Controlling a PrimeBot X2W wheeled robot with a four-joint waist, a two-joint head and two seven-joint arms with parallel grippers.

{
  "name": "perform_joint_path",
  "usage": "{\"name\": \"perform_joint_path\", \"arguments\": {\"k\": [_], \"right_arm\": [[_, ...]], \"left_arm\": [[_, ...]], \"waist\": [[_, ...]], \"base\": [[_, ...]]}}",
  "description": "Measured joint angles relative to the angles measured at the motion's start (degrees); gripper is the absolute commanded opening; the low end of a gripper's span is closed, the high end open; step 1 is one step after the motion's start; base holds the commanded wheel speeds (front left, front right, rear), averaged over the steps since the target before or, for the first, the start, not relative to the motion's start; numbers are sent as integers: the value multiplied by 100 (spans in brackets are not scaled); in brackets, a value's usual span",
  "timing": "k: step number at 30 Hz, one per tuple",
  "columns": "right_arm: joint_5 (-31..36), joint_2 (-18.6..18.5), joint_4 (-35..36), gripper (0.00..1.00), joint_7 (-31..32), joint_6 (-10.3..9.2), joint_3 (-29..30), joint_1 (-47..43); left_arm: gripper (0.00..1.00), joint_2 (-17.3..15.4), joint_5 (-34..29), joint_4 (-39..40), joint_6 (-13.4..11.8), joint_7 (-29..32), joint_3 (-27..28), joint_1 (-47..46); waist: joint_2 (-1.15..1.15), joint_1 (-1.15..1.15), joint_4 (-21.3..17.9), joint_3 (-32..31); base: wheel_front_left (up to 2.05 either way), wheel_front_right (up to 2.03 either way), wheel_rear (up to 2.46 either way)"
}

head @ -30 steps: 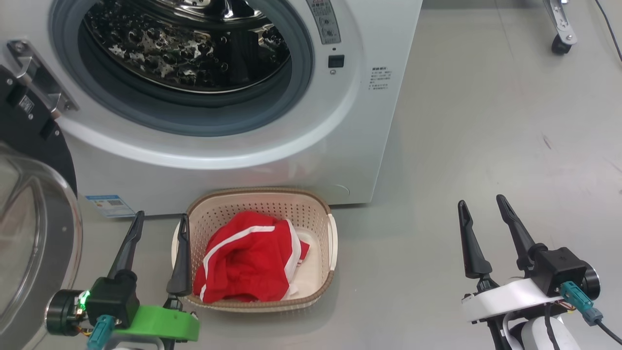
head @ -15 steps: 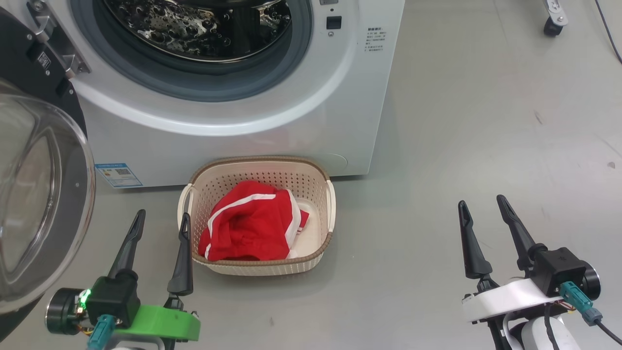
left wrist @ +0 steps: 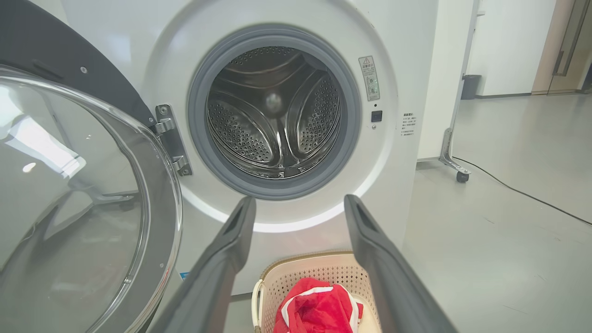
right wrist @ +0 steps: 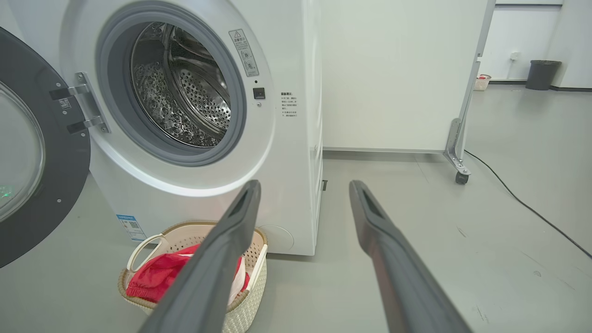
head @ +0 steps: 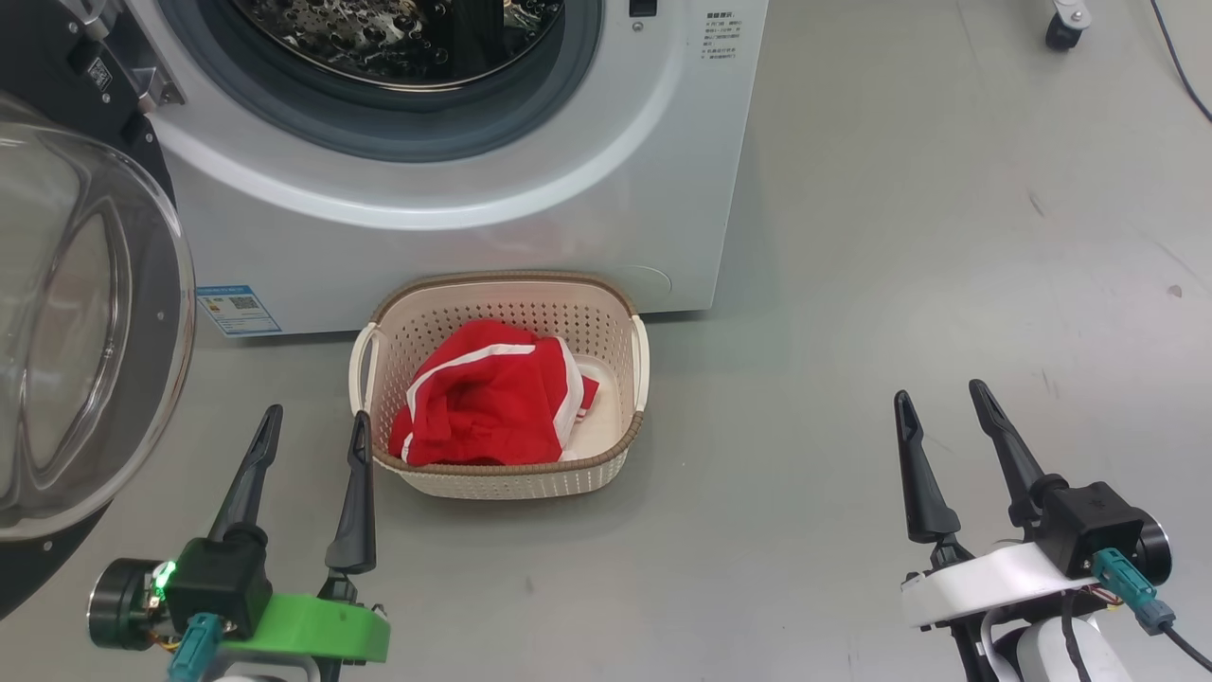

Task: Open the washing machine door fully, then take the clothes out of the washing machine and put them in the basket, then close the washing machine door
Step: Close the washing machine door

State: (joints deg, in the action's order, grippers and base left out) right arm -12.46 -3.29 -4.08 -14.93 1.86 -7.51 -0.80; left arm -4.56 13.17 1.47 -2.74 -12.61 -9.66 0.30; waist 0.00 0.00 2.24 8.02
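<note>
While washer door [head: 85, 313] hangs open, clothes [head: 483, 407] sit in basket [head: 502, 478].
L end effector [head: 317, 412], R end effector [head: 937, 390]: wide, empty.

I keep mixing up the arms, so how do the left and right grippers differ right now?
The left gripper sits on a green mount, the right gripper on a white mount. The left gripper is beside the basket; the right gripper is well apart from it. Both are open and empty.
</note>
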Motion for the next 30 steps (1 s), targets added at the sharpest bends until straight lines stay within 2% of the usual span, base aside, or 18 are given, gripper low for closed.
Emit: {"name": "perform_joint_path", "arguments": {"k": [25,30], "right_arm": [[3,1,-7,100,0,1,43,1],[4,-22,-5,100,0,-1,148,-1]], "left_arm": [[100,0,0,62,0,0,-5,0],[100,1,0,46,1,1,-125,-1]], "waist": [[0,0,77,-7],[0,0,186,-34]], "base": [[-12,12,0],[0,0,0]]}}
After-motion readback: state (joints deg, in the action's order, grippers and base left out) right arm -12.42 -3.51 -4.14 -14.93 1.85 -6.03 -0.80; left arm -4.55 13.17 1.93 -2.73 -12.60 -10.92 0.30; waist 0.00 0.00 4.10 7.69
